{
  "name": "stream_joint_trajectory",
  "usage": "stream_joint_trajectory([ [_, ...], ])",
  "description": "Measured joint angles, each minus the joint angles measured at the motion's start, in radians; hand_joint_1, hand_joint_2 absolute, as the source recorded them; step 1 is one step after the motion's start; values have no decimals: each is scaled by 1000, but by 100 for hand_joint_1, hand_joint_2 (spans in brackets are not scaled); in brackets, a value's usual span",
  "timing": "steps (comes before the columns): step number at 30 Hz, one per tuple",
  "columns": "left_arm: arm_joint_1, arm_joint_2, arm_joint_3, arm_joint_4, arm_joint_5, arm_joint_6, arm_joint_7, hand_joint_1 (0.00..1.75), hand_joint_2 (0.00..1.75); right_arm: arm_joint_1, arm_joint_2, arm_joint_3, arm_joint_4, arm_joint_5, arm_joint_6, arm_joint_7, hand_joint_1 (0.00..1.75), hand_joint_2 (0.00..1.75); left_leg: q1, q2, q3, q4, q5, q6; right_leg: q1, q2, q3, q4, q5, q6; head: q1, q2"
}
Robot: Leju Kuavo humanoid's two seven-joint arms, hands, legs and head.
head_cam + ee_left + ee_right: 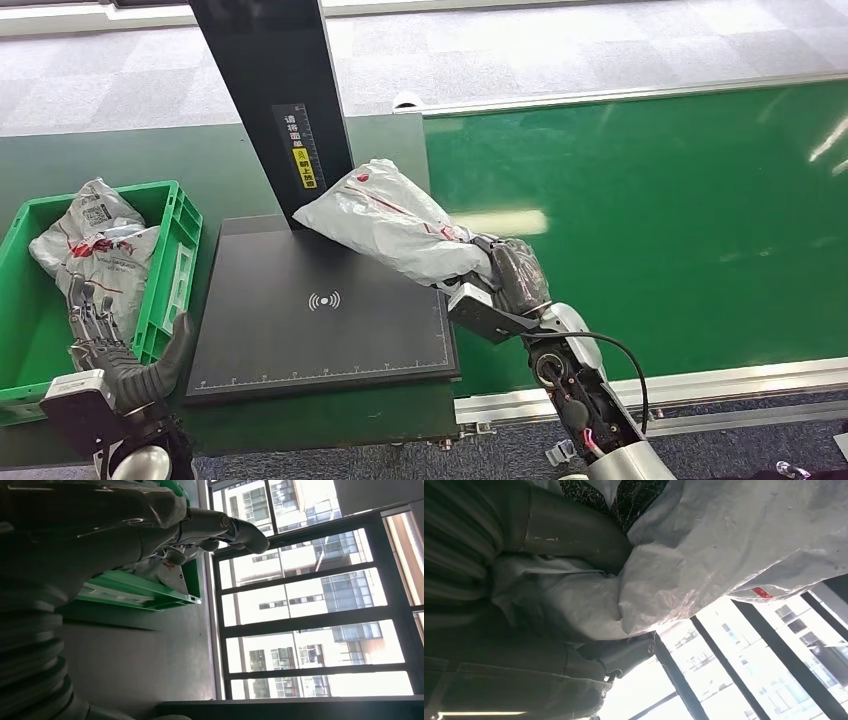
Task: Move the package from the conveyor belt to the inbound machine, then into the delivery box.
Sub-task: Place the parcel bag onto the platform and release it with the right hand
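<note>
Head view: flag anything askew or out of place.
Nothing is spilled or damaged. The grey package, held at one end by the right hand, hangs tilted over the black scanner platform's corner, not lying flat. Two packages lie crumpled in the green crate.

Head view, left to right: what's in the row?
Green crate holding bagged parcels → left hand by the crate → black scanner platform → grey package → right hand gripping it → green conveyor belt.
</note>
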Motion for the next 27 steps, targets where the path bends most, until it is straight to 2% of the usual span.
stream_joint_trajectory([
  [13,-15,-1,-3,11,11,3,-5,0,175,-14,32,-61,59,45,28,-27,175,175,0,0,0,0,0,0,0,0,0,0,0,0,0,0],
  [27,-35,-3,-20,39,11,-8,-8,0,175,-43,121,19,54,68,85,-32,175,175,0,0,0,0,0,0,0,0,0,0,0,0,0,0],
])
